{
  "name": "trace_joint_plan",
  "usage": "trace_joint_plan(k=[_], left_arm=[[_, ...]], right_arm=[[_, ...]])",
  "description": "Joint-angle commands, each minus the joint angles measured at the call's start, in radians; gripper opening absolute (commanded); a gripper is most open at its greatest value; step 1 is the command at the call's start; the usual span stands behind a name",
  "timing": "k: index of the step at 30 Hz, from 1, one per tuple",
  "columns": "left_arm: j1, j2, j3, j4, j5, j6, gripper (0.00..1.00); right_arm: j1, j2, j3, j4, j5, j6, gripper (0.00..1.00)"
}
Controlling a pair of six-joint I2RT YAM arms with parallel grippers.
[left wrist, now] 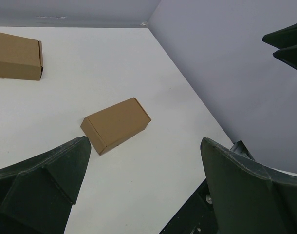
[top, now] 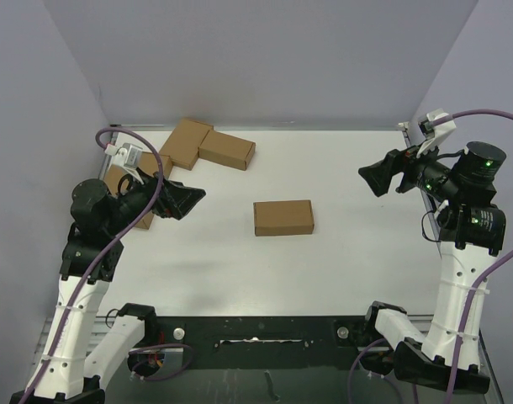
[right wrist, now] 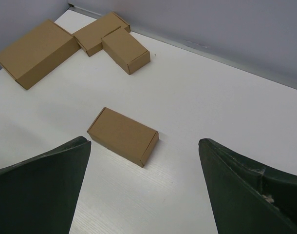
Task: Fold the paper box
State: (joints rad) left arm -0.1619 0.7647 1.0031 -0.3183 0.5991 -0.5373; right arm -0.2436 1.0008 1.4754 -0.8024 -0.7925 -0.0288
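Your left gripper (top: 189, 199) and right gripper (top: 371, 178) both gape, holding nothing.
They flank the closed paper box (top: 283, 217), one each side, well apart from it.

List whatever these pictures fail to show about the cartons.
- Top view: the large flat carton is mostly covered by the left arm.
- Left wrist view: a far carton is cut by the left edge.
- All views: the paper box hides its own underside.

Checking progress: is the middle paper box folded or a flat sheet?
Folded: the paper box is a closed rectangular carton, side walls visible from both wrist views.
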Motion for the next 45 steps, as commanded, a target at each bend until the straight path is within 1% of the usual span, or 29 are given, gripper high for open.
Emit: trace_joint_plan(k=[1,45], left_arm=[[0.004,-0.019,-0.003,0.032,-0.013,0.019,0.98],[0.004,-0.023,-0.014,0.027,-0.023,0.025,0.98]], right_arm=[[-0.006,-0.019,0.016,0.026,0.004,0.003,0.98],[-0.004,-0.027,0.012,0.022,0.012,-0.014,0.98]])
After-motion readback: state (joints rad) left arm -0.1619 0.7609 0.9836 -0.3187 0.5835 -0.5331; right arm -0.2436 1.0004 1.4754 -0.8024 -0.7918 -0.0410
